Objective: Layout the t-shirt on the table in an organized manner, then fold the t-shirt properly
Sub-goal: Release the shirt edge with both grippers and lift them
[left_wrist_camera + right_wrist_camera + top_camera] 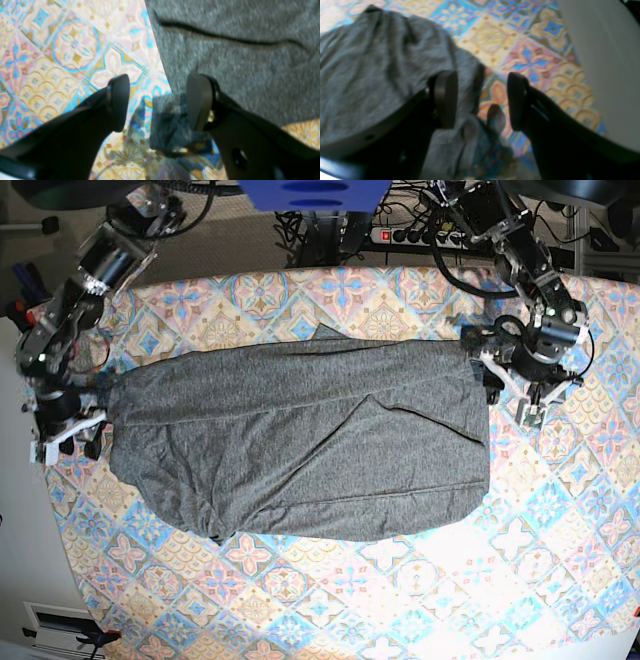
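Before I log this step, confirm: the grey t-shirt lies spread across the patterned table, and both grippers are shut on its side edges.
Not quite. The t-shirt lies spread across the table, but both wrist views show the left gripper and right gripper open at its side edges, holding nothing.

Base camera looks straight down on the whole table (400, 600). Both wrist cameras hang close over the t-shirt's (300, 445) edges at 3 and 9 o'clock.

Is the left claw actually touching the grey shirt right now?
Not touching. In the left wrist view, the left gripper is open, and a small corner flap of the t-shirt lies on the table below the fingers.
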